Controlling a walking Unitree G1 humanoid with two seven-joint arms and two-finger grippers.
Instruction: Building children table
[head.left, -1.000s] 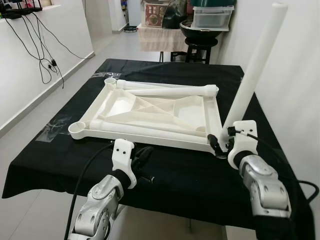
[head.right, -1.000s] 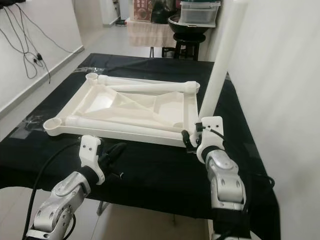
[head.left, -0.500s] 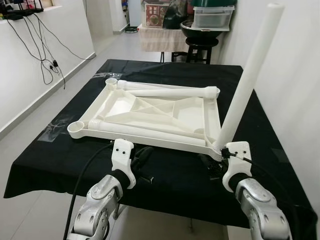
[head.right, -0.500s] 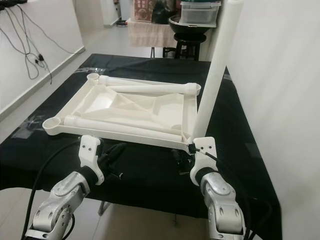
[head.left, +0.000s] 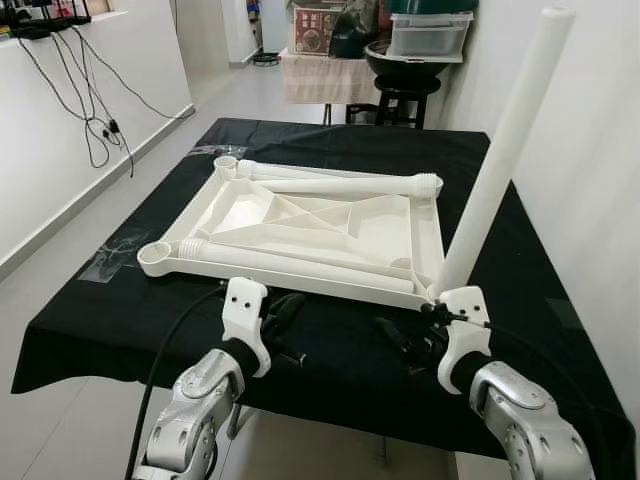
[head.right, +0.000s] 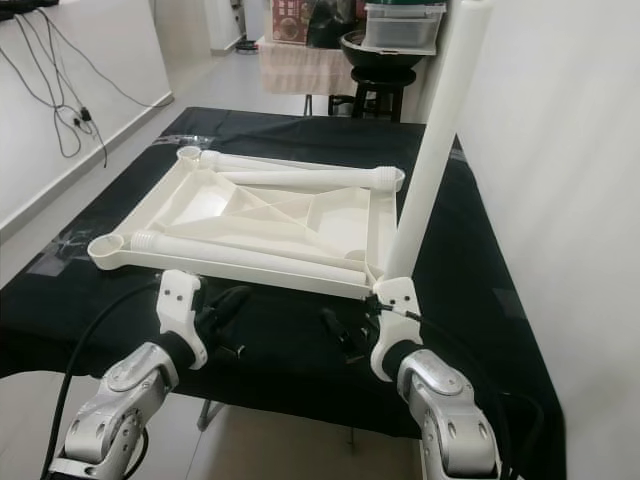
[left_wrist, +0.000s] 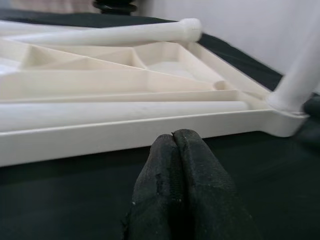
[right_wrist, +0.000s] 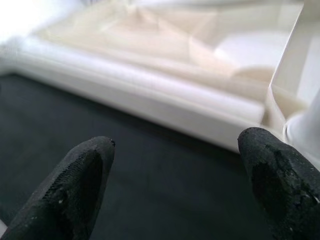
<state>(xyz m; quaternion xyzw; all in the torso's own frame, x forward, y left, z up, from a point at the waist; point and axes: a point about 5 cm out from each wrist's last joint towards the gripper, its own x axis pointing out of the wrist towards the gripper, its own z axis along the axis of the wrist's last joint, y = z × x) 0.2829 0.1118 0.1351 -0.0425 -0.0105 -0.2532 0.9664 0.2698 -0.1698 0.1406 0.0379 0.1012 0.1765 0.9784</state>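
Now right end effector (head.left: 405, 340) hovering fingers apart, just beside upright leg (head.left: 495, 150) standing in frame (head.left: 310, 225) corner on tabletop (head.left: 520, 280); left end effector (left_wrist: 177, 185) hovering, fingers together, near frame edge.

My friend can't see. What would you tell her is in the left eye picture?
A white upside-down tabletop lies on a black-covered table, with one white leg standing up at its near right corner and loose legs lying in the frame. The robot's open right gripper sits near that corner; the shut left gripper hovers by the front edge.
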